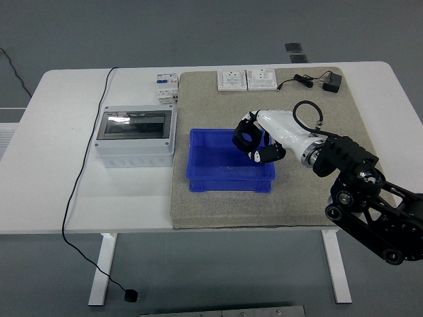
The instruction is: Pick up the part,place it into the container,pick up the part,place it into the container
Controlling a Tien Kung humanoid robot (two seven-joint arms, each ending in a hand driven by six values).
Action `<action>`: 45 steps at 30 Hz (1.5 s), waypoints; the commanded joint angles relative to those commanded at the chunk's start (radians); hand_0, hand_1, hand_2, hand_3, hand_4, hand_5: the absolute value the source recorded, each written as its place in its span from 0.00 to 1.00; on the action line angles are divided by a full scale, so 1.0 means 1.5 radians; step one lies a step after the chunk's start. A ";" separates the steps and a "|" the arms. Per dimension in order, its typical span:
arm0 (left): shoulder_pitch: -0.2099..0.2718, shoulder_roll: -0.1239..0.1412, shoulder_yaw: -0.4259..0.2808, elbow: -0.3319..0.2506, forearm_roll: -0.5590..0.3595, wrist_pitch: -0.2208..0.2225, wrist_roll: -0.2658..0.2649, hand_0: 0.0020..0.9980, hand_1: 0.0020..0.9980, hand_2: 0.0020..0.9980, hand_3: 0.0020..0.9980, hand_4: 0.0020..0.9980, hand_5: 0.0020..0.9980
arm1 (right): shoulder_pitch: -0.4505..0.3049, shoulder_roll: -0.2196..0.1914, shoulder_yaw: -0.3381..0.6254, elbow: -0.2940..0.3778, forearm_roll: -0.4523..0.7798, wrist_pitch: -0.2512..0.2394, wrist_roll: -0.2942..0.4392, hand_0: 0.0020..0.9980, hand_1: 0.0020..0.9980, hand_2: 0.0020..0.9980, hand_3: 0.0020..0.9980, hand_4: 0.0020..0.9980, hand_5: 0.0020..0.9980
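Note:
My right hand [254,145] is shut on a black ring-shaped part [248,137] and holds it over the right half of the blue container [198,178], just above its rim. The container stands on the left part of the grey mat [211,211] and its visible floor looks bare. The white forearm and black arm reach in from the lower right. The spot to the right of the container where a black nut lay is covered by my wrist. The left arm is out of view.
A grey enclosure box with a dark window [135,135] stands left of the container. Two white sockets [246,80], a black adapter with cord [332,82] and small breakers [167,87] lie at the back. A black cable [86,165] runs over the table's left side.

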 joint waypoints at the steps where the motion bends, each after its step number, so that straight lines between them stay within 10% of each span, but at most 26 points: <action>1: 0.000 0.000 0.001 0.000 -0.001 0.000 0.000 0.70 0.41 0.64 0.57 0.61 0.43 | 0.006 0.004 -0.008 -0.010 -0.002 -0.002 0.002 0.31 0.49 0.67 0.67 0.32 0.00; 2: 0.000 0.000 0.001 0.000 -0.002 0.001 0.000 0.70 0.41 0.64 0.57 0.61 0.43 | 0.010 0.006 -0.013 -0.018 -0.005 -0.003 0.003 0.31 0.49 0.67 0.67 0.32 0.00; 3: 0.000 0.000 0.001 0.000 -0.002 0.001 0.000 0.70 0.40 0.64 0.57 0.61 0.43 | 0.013 0.007 -0.016 -0.023 -0.007 -0.003 0.004 0.59 0.69 0.73 0.68 0.66 0.10; 9: -0.001 0.001 -0.001 0.000 0.000 0.001 0.001 0.70 0.40 0.64 0.57 0.61 0.43 | 0.025 0.007 -0.042 -0.039 -0.024 0.003 0.002 0.69 0.74 0.76 0.68 0.71 0.11; 35: -0.001 0.003 0.002 0.000 -0.001 0.005 0.000 0.70 0.39 0.64 0.57 0.60 0.42 | 0.038 -0.001 -0.076 -0.039 -0.051 0.034 -0.023 0.76 0.78 0.81 0.81 0.85 0.13; 45: 0.000 0.002 0.004 0.000 -0.005 0.007 -0.001 0.70 0.39 0.63 0.56 0.60 0.40 | 0.003 -0.042 0.013 0.009 0.036 -0.043 0.016 0.66 0.69 0.78 0.78 0.86 0.16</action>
